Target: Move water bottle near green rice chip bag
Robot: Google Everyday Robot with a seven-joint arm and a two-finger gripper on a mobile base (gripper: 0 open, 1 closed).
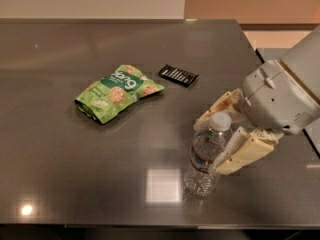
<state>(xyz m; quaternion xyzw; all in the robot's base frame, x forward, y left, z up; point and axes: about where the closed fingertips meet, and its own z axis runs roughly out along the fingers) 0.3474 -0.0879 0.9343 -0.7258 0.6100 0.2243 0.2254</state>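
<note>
The water bottle (204, 159) stands upright on the table at the front right; it is clear, with a white cap and a red-and-white label band. My gripper (209, 145) comes in from the right and is closing around the bottle's upper half. One finger (217, 106) lies behind the cap and the other finger (245, 154) is at the bottle's right side. The green rice chip bag (117, 91) lies flat to the left, well apart from the bottle.
A small black rectangular packet (178, 75) lies just right of the bag, behind the bottle. The grey table (75, 174) has its right edge close to my arm and its front edge just below the bottle.
</note>
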